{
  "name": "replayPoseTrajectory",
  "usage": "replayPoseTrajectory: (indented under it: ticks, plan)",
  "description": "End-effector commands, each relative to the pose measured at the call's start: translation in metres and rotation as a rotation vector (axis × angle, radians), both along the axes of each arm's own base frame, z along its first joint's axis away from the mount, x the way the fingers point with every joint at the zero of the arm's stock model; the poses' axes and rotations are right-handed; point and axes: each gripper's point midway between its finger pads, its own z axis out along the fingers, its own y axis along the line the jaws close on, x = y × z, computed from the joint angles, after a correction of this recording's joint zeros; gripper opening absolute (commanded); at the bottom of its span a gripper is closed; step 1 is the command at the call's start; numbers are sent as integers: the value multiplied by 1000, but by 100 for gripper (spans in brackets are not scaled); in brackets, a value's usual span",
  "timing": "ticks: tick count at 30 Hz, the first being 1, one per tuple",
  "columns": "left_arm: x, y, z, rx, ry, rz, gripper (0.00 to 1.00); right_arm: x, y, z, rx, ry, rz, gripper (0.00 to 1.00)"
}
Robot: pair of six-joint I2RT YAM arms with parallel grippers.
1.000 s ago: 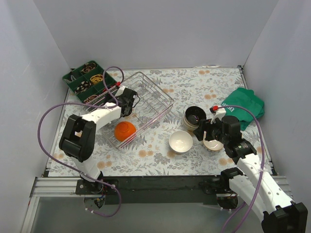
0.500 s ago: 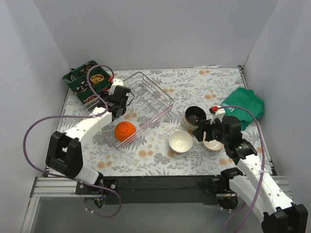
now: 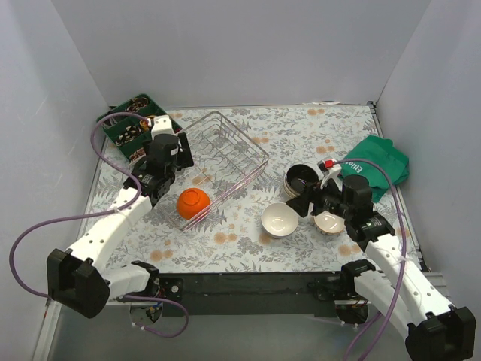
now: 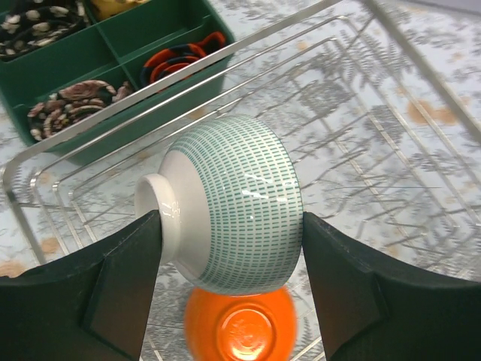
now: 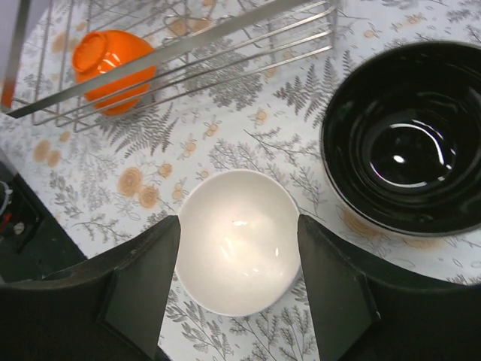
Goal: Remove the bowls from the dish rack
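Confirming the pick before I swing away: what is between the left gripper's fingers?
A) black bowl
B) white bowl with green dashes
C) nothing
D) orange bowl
B: the fingers of the left gripper press both sides of the white bowl with green dashes, tipped on its side; the orange bowl lies below in the dish rack.

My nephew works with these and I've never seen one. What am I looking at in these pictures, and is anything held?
Two robot arms are bolted at the near edge of the table, each ending in a two-finger gripper. The wide picture comes from a camera above and behind them; the other two from cameras on the wrists. The left gripper holds a green-patterned bowl over the dish rack, where an orange bowl lies. The right gripper is open, holding nothing; before it a white bowl sits on the table beside a black bowl. A green tray and green cloth lie aside.
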Motion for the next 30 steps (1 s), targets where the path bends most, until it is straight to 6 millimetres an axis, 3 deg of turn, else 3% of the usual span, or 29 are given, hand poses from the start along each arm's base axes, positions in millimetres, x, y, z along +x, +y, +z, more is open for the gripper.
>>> replayPoseTrajectory:
  ticks: [1, 4, 12, 18, 22, 30]
  plan:
    - [-3, -33, 44, -224, -145, -128, 13, 8, 34, 65, 141, -160, 118, 72]
    - [-10, -59, 55, -347, -164, -241, 13, 8, 57, 79, 171, -197, 180, 72]
    - [-34, -114, 58, -617, -106, -480, 13, 12, 124, 113, 158, -340, 329, 72]
    - [-46, -131, 61, -726, -85, -571, 13, 17, 164, 123, 170, -410, 411, 72]
    - [-48, -135, 57, -761, -61, -576, 13, 17, 189, 117, 158, -425, 459, 72]
    - [-54, -140, 56, -832, -37, -600, 14, 24, 220, 106, 142, -432, 485, 72]
